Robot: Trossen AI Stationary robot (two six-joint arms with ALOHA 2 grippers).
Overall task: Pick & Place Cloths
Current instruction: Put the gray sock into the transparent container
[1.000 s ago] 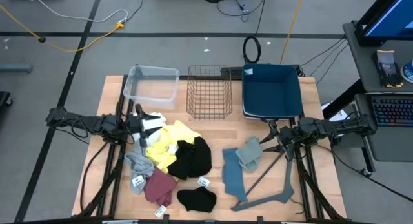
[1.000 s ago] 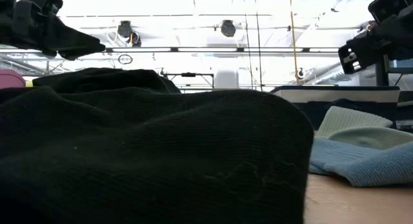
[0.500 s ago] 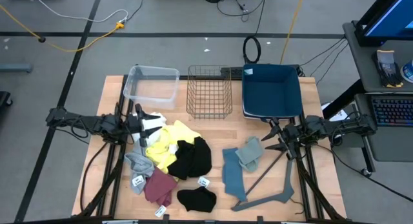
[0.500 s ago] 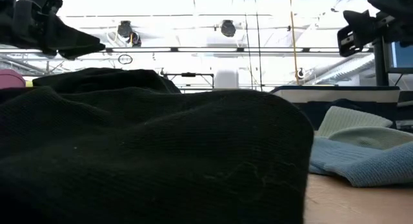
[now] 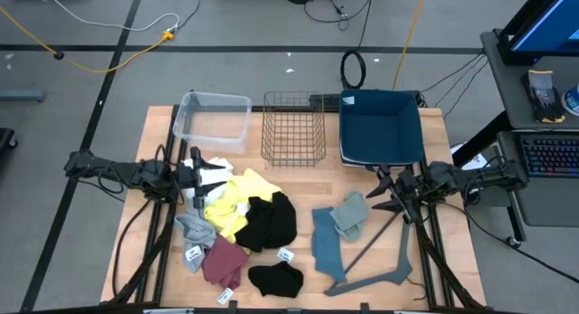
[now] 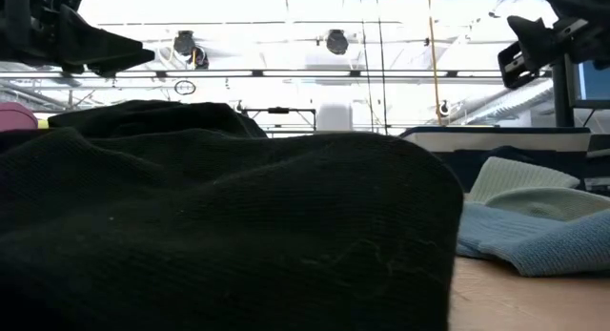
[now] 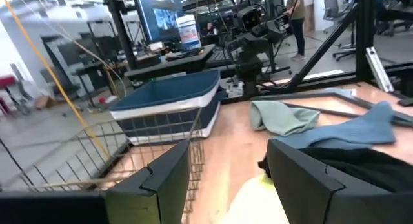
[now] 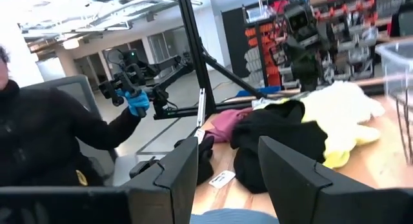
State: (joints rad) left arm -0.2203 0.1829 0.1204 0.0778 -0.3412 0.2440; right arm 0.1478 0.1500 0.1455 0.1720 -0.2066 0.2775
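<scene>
**Both arms hovering, nothing gripped yet**

Left gripper [image 5: 194,176] is hanging over the white/yellow soft fabric cloths [image 5: 231,198], fingers parted, empty. Right gripper [image 5: 384,195] is also standing parted, empty, beside the blue-grey cloth [image 5: 327,242]. Advice: descend straight, pinch one layer only, avoid tags. Versus a second ago: the right arm is sitting slightly higher in the low view; cloths unmoved.

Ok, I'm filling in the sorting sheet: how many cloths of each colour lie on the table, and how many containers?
White cloth: 1
Yellow cloth: 1
Black cloths: 2
Grey cloth: 1
Maroon cloth: 1
Blue-grey cloths: 2
Containers: 3
Total: 11
</scene>
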